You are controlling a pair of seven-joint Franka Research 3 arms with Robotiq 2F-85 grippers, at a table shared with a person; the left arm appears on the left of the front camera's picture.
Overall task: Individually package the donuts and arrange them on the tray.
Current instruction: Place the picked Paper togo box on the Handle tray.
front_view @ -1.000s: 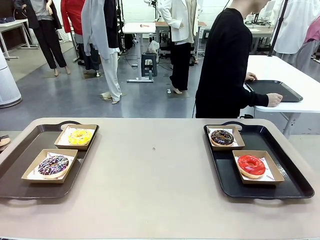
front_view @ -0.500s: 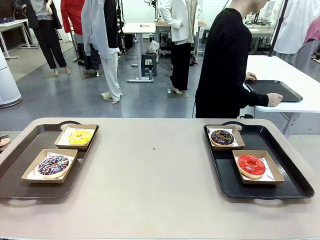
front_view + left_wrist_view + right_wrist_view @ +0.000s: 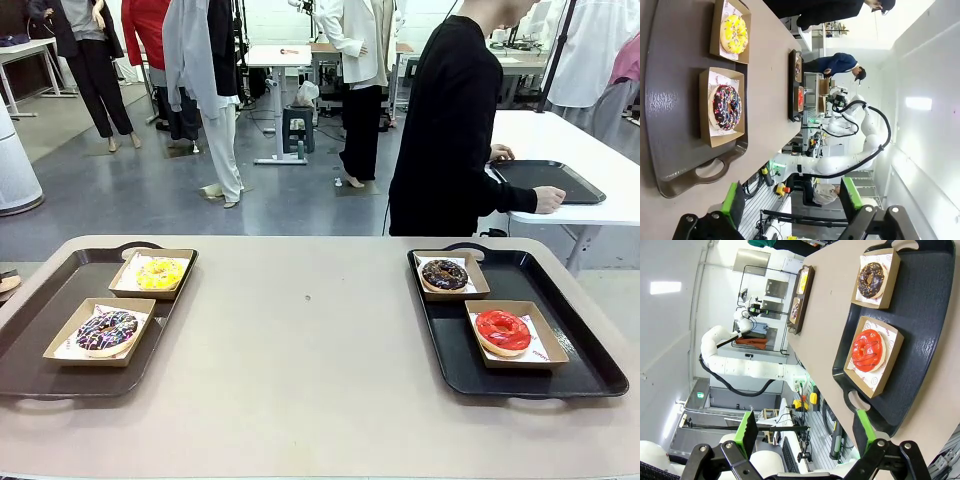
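On the brown tray (image 3: 40, 310) at the left, a yellow donut (image 3: 160, 272) and a white-purple sprinkled donut (image 3: 106, 330) each lie in an open cardboard box. The black tray (image 3: 580, 350) at the right holds a chocolate donut (image 3: 445, 275) and a red donut (image 3: 502, 330), also boxed. My left gripper (image 3: 792, 200) hangs open, well off the brown tray's (image 3: 670, 100) handle end, with the sprinkled donut (image 3: 726, 106) and yellow donut (image 3: 734, 33) beyond it. My right gripper (image 3: 806, 429) is open too, off the black tray's (image 3: 925, 315) handle end, nearest the red donut (image 3: 866, 350); the chocolate donut (image 3: 873, 276) lies farther on.
A wide bare strip of table (image 3: 300, 340) separates the two trays. A person in black (image 3: 450, 130) stands beyond the far edge, turned to a white side table with hands on another black tray (image 3: 545, 180).
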